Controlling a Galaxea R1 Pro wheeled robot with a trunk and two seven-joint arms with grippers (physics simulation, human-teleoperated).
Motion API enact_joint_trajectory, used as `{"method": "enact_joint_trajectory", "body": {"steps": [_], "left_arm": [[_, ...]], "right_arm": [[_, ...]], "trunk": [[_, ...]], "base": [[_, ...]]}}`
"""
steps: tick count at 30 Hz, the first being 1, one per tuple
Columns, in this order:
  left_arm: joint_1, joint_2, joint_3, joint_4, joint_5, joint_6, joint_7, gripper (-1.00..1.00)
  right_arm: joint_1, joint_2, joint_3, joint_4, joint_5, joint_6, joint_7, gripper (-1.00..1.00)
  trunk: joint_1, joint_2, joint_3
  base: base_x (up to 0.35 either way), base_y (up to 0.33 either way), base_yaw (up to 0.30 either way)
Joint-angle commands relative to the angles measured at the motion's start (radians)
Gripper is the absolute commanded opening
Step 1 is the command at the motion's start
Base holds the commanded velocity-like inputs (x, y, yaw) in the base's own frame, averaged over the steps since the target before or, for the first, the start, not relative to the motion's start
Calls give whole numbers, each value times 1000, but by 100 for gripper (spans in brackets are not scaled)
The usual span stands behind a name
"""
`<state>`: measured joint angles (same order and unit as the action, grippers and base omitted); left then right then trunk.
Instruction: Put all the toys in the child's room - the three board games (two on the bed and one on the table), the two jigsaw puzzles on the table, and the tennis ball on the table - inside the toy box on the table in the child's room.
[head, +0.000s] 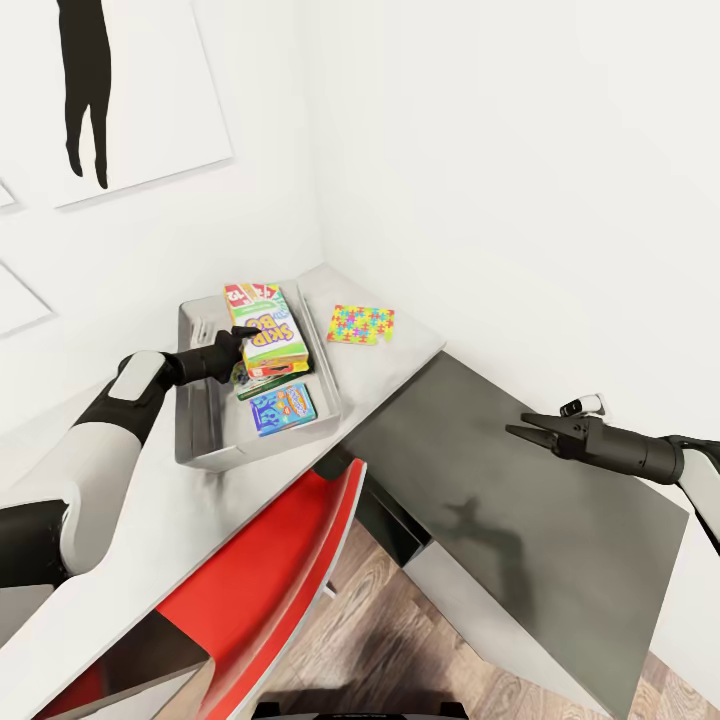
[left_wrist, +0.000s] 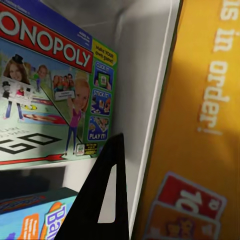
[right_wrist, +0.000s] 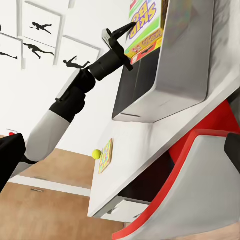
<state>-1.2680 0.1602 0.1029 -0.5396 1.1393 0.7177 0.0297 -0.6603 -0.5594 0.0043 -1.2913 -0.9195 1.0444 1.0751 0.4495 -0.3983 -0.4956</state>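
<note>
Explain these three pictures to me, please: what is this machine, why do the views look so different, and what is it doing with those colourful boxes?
This is a computer-simulated robot with two arms, each ending in a two-fingered claw. The big picture comes from a camera on its head, looking down. The other two come from cameras near each claw, so they look tilted and very close.

On the pale table sits a grey toy box. Inside it are three board games: the SKIP-BO box held above another game, and a small blue one nearer the robot. The left claw reaches over the SKIP-BO box, closed and holding it; its camera sees a Monopoly box close up.

One jigsaw puzzle lies on the table beside the toy box. The right claw's camera shows a tennis ball next to a puzzle. The right claw hovers over the dark cabinet, empty.
</note>
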Motion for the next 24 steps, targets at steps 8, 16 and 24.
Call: {"method": "enact_joint_trajectory", "body": {"steps": [8, 16, 24], "left_arm": [[1, 12, 2, 6, 0, 27, -16, -100], [0, 22, -45, 38, -2, 33, -53, -100], [-2, 25, -79, 61, -4, 34, -94, -100]], "right_arm": [[-1, 0, 0, 0, 1, 3, 3, 100], [-1, 0, 1, 0, 1, 3, 3, 100], [-1, 0, 2, 0, 1, 3, 3, 100]], "trunk": [[1, -2, -4], [1, -2, -13], [1, -2, -25]], "base": [[0, 0, 0], [0, 0, 0], [0, 0, 0]]}}
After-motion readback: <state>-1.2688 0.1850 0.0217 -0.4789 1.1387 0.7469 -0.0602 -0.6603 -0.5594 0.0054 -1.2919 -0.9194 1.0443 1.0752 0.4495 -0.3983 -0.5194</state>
